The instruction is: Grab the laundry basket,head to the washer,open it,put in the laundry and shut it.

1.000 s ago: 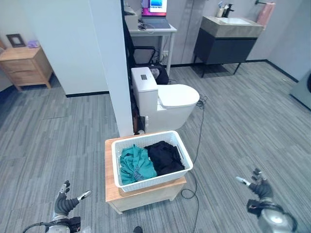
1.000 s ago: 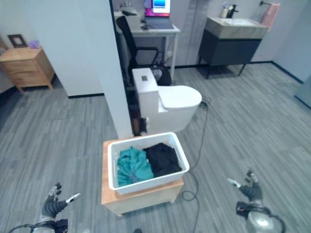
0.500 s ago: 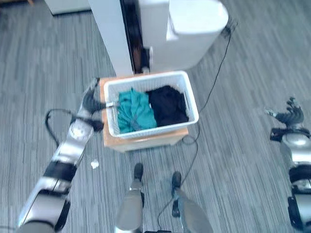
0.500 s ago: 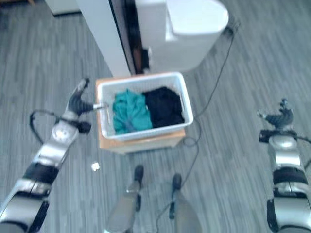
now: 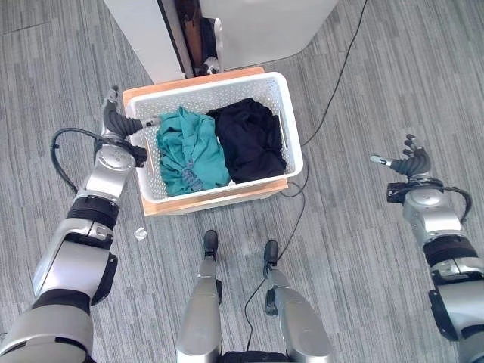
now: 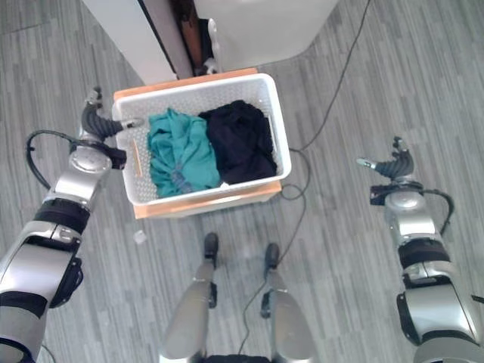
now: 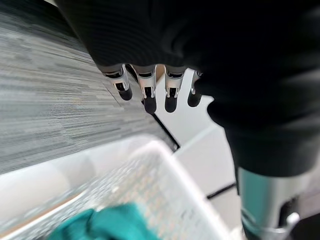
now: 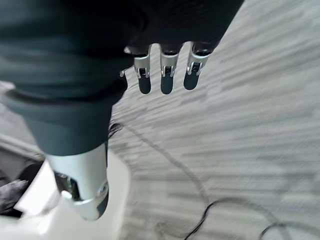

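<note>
**Left hand at the basket's end, right hand still well off**

Since half a second ago the whole view has tipped further down, which is the camera's doing; against that, the left hand [image 5: 117,125] stays close against the left end of the laundry basket [image 5: 290,140], and the right hand [image 5: 409,162] still hangs out over the carpet, well apart from the basket's right end; the basket sits on a low wooden bench [image 5: 219,199], with teal laundry [image 5: 187,150] on its left and black laundry [image 5: 248,138] on its right.

The coming lift turns on one relation: the basket's long axis runs left to right across the robot's front, so each short end faces one hand; the left hand is much the nearer, its thumb reaching over the rim near the far-left corner, while the right hand would have to travel inward past the black floor cable [image 5: 333,83] to meet the opposite end.

The left fingers [image 7: 146,90] are relaxed, clasping nothing, the rim just below them; the right fingers [image 8: 164,74] are likewise loosely spread and empty.

Hidden or unclear: whether the left thumb actually touches the rim cannot be told; the white fixture [image 5: 257,26] behind the bench is cut off by the frame.
</note>
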Controlling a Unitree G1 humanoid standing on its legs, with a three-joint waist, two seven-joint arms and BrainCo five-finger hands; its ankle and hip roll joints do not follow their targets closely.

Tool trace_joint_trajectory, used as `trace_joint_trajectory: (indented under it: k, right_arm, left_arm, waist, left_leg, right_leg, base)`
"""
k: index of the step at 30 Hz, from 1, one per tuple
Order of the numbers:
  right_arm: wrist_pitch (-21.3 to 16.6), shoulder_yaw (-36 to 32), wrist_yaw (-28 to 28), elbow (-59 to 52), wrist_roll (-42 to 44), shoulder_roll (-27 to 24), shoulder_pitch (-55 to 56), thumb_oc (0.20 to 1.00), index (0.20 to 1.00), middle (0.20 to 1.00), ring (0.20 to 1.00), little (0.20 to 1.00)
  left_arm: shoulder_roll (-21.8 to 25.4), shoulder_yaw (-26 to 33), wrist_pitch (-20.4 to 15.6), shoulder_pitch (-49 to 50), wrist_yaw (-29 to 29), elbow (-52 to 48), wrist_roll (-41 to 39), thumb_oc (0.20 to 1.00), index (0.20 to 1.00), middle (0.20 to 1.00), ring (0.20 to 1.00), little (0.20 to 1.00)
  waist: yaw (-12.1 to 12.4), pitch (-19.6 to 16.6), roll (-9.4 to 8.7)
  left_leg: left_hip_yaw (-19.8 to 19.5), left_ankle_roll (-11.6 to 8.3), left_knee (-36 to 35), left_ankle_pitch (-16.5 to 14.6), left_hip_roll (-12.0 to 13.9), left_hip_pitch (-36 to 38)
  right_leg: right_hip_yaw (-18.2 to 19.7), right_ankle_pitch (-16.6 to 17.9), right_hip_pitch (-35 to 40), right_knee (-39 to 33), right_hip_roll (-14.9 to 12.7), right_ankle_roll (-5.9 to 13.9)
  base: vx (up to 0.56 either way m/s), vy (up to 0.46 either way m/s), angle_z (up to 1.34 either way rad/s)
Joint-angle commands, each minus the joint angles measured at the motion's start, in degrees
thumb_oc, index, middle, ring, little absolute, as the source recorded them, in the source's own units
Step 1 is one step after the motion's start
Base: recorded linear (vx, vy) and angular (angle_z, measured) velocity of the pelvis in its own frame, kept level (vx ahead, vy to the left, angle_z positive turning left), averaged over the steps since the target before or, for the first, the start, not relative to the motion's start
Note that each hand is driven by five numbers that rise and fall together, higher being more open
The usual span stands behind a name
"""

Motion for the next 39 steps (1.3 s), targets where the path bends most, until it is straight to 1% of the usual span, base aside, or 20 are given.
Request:
trace_joint_trajectory:
  k: [1, 4, 6, 7, 8, 11, 12, 13, 14, 15, 17, 18, 19, 21, 24, 27, 29, 31, 35, 39]
  right_arm:
    - [-3.2, -2.4, -2.6, -3.4, -0.2, -2.8, 1.6, 1.0, 1.0, 1.0, 1.0, 1.0]
    - [-4.3, -3.1, -3.8, -6.1, -1.1, -1.8, 2.9, 1.0, 1.0, 1.0, 1.0, 1.0]
    - [-4.2, -3.2, -4.0, -6.3, -1.4, -1.8, 2.9, 1.0, 1.0, 1.0, 1.0, 1.0]
    - [-4.1, -3.4, -4.6, -6.4, -2.0, -1.6, 2.8, 1.0, 1.0, 1.0, 1.0, 1.0]
    - [-4.2, -3.3, -4.6, -6.4, -2.1, -1.7, 2.8, 1.0, 1.0, 1.0, 1.0, 1.0]
    - [-3.7, -2.6, -5.3, -5.3, -2.1, -1.4, 0.4, 1.0, 1.0, 1.0, 1.0, 1.0]
    - [-3.8, -2.6, -5.3, -5.2, -2.1, -1.4, 0.3, 1.0, 1.0, 1.0, 1.0, 1.0]
    - [-3.2, -1.7, -5.6, -4.2, -1.8, -1.6, -1.9, 1.0, 1.0, 1.0, 1.0, 1.0]
    - [-3.2, -1.6, -5.6, -4.1, -1.8, -1.6, -2.1, 1.0, 1.0, 1.0, 1.0, 1.0]
    - [-2.7, -0.4, -5.7, -3.0, -1.5, -2.0, -4.4, 1.0, 1.0, 1.0, 1.0, 1.0]
    - [-2.4, 1.0, -5.9, -1.9, -0.8, -2.3, -7.3, 1.0, 1.0, 1.0, 1.0, 1.0]
    - [-2.4, 1.3, -5.8, -1.5, -0.4, -2.4, -8.1, 1.0, 1.0, 1.0, 1.0, 1.0]
    - [-2.4, 1.4, -5.8, -1.4, -0.4, -2.4, -8.2, 1.0, 1.0, 1.0, 1.0, 1.0]
    - [-2.1, 2.9, -6.2, -1.6, 0.4, -2.1, -10.8, 1.0, 1.0, 1.0, 1.0, 1.0]
    - [-3.1, 4.3, -6.2, -5.0, 2.5, 0.0, -11.1, 1.0, 1.0, 1.0, 1.0, 1.0]
    - [-3.9, 4.1, -6.7, -7.1, 3.5, 1.7, -9.4, 1.0, 1.0, 1.0, 1.0, 1.0]
    - [-4.4, 4.2, -6.9, -7.6, 3.1, 3.1, -9.4, 1.0, 1.0, 1.0, 1.0, 1.0]
    - [-4.8, 4.7, -7.0, -7.5, 2.9, 4.2, -10.0, 1.0, 1.0, 1.0, 1.0, 1.0]
    - [-5.1, 5.0, -7.0, -7.8, 2.5, 5.2, -10.2, 1.0, 1.0, 1.0, 1.0, 1.0]
    - [-5.6, 5.0, -7.3, -7.8, 2.5, 5.9, -11.1, 1.0, 1.0, 1.0, 1.0, 1.0]
  left_arm:
    - [2.1, 2.7, -3.2, 0.6, 3.7, 0.2, -3.1, 1.0, 1.0, 1.0, 1.0, 1.0]
    - [1.6, 4.8, -3.8, 2.0, 6.1, -3.9, -3.1, 1.0, 1.0, 1.0, 1.0, 1.0]
    - [1.4, 4.9, -3.6, 2.6, 6.3, -5.1, -2.6, 1.0, 1.0, 1.0, 1.0, 1.0]
    - [0.4, 5.2, -3.7, 3.9, 6.7, -7.1, -2.1, 1.0, 1.0, 1.0, 1.0, 1.0]
    - [0.4, 5.2, -3.7, 3.9, 6.7, -7.1, -2.0, 1.0, 1.0, 1.0, 1.0, 1.0]
    - [-2.8, 3.6, -3.0, 5.7, 6.0, -7.9, -1.2, 1.0, 1.0, 1.0, 1.0, 1.0]
    - [-2.8, 3.7, -3.0, 5.7, 6.0, -7.9, -1.2, 1.0, 1.0, 1.0, 1.0, 1.0]
    - [-4.7, 2.3, -3.2, 6.0, 4.8, -7.7, -2.9, 1.0, 1.0, 1.0, 1.0, 1.0]
    - [-4.7, 2.3, -3.3, 5.9, 4.8, -7.6, -3.0, 1.0, 1.0, 1.0, 1.0, 1.0]
    - [-5.8, 1.3, -3.2, 5.3, 4.1, -6.8, -4.4, 1.0, 1.0, 1.0, 1.0, 1.0]
    - [-7.2, 0.4, -4.0, 4.4, 2.7, -5.4, -8.9, 1.0, 1.0, 1.0, 1.0, 1.0]
    - [-7.5, 0.1, -4.3, 4.3, 1.9, -5.7, -10.8, 1.0, 1.0, 1.0, 1.0, 1.0]
    - [-7.4, 0.2, -4.3, 4.3, 1.8, -5.7, -10.8, 1.0, 1.0, 1.0, 1.0, 1.0]
    - [-7.4, -0.8, -4.6, 4.1, 0.9, -5.9, -15.6, 1.0, 1.0, 1.0, 1.0, 1.0]
    - [-6.6, -0.4, -4.5, 0.5, 2.5, -2.4, -17.4, 1.0, 1.0, 1.0, 1.0, 1.0]
    - [-5.6, 0.6, -5.3, -0.1, 4.8, -4.4, -16.7, 1.0, 1.0, 1.0, 1.0, 1.0]
    - [-5.8, 3.4, -5.8, 0.2, 8.2, -5.1, -14.7, 1.0, 1.0, 1.0, 1.0, 1.0]
    - [-5.9, 4.6, -5.6, 0.4, 10.3, -4.8, -12.4, 1.0, 1.0, 1.0, 1.0, 1.0]
    - [-6.3, 6.0, -5.8, 1.8, 11.7, -5.7, -11.2, 1.0, 1.0, 1.0, 1.0, 1.0]
    - [-6.8, 6.9, -5.3, 5.1, 13.5, -8.5, -7.8, 1.0, 1.0, 1.0, 1.0, 1.0]
  waist:
    - [0.7, -3.0, -0.4]
    - [0.8, -3.3, -0.2]
    - [0.8, -3.3, -0.14]
    - [0.8, -3.3, -0.09]
    - [0.8, -3.3, -0.06]
    - [0.8, -3.0, -0.04]
    - [0.8, -3.0, -0.01]
    - [0.9, -2.8, -0.03]
    - [0.8, -2.7, 0.0]
    - [0.8, -2.5, -0.06]
    - [0.8, -2.1, -0.13]
    - [0.8, -1.9, -0.06]
    - [0.8, -1.9, -0.05]
    - [1.2, -1.5, -0.02]
    - [1.2, -1.3, -0.03]
    - [1.2, -1.3, -0.13]
    - [1.5, -1.2, -0.54]
    - [1.5, -1.2, -1.0]
    - [1.7, -1.1, -1.37]
    - [1.9, -1.0, -1.9]
  left_leg:
    - [0.9, 2.15, 3.9, -6.1, -1.5, -0.7]
    - [0.8, 2.23, 4.0, -6.4, -1.9, -0.4]
    - [0.8, 2.25, 4.0, -6.5, -1.9, -0.4]
    - [0.7, 2.32, 4.0, -6.7, -2.0, -0.3]
    - [0.7, 2.32, 4.1, -6.7, -2.0, -0.3]
    - [0.6, 2.47, 4.4, -6.8, -2.1, -0.5]
    - [0.6, 2.47, 4.4, -6.8, -2.1, -0.5]
    - [0.6, 2.5, 4.5, -6.8, -2.2, -0.8]
    - [0.6, 2.5, 4.5, -6.8, -2.2, -0.8]
    - [0.6, 2.52, 4.4, -6.6, -2.1, -1.0]
    - [0.6, 2.55, 4.3, -6.5, -2.1, -1.3]
    - [0.6, 2.56, 4.4, -6.4, -2.1, -1.5]
    - [0.6, 2.56, 4.4, -6.4, -2.1, -1.5]
    - [0.7, 2.71, 4.9, -6.5, -2.3, -2.4]
    - [0.9, 2.77, 5.5, -6.7, -2.5, -3.0]
    - [0.6, 2.71, 5.1, -6.6, -2.7, -3.2]
    - [0.5, 2.65, 5.2, -6.8, -2.9, -3.5]
    - [0.4, 2.67, 5.3, -6.9, -3.0, -3.9]
    - [0.5, 2.64, 5.3, -7.0, -2.9, -4.0]
    - [0.7, 2.72, 5.5, -7.2, -3.0, -4.3]
  right_leg:
    - [1.1, -8.3, -3.5, 9.9, -4.6, 1.65]
    - [1.0, -8.6, -3.3, 10.0, -4.7, 1.53]
    - [1.0, -8.6, -3.2, 10.0, -4.8, 1.51]
    - [1.0, -8.7, -3.2, 10.1, -4.8, 1.44]
    - [1.0, -8.7, -3.2, 10.1, -4.8, 1.43]
    - [1.0, -8.7, -3.3, 10.2, -4.8, 1.37]
    - [1.0, -8.7, -3.3, 10.3, -4.8, 1.37]
    - [1.0, -8.7, -3.5, 10.3, -4.7, 1.33]
    - [1.1, -8.7, -3.6, 10.3, -4.7, 1.33]
    - [1.1, -8.6, -3.9, 10.3, -4.7, 1.35]
    - [1.1, -8.4, -4.2, 10.3, -4.7, 1.44]
    - [1.1, -8.3, -4.4, 10.3, -4.7, 1.48]
    - [1.1, -8.2, -4.4, 10.3, -4.7, 1.48]
    - [1.4, -7.8, -5.1, 10.0, -4.7, 1.6]
    - [1.4, -7.7, -5.6, 9.9, -4.9, 1.57]
    - [1.1, -7.8, -5.5, 9.8, -5.1, 1.56]
    - [0.9, -7.9, -5.9, 9.9, -5.1, 1.49]
    - [1.0, -7.8, -6.1, 9.7, -5.1, 1.5]
    - [0.9, -7.7, -6.1, 9.5, -5.1, 1.53]
    - [1.0, -7.5, -6.4, 9.5, -5.1, 1.5]
  base:
    - [0.0, 0.0, 0.0]
    - [0.01, -0.009, 0.06]
    - [0.01, -0.006, 0.05]
    - [0.0, -0.005, 0.04]
    - [0.0, 0.0, 0.0]
    - [0.0, 0.0, 0.0]
    - [0.0, 0.0, 0.0]
    - [0.0, 0.0, 0.0]
    - [0.0, 0.0, 0.0]
    - [0.0, 0.0, 0.0]
    - [0.0, 0.0, 0.0]
    - [0.0, 0.0, 0.0]
    - [0.0, 0.0, 0.0]
    - [0.0, 0.0, 0.0]
    - [0.0, 0.006, -0.01]
    - [0.01, -0.004, 0.03]
    - [0.0, -0.001, 0.02]
    - [0.0, 0.0, 0.0]
    - [0.0, 0.0, 0.0]
    - [0.0, 0.0, 0.0]
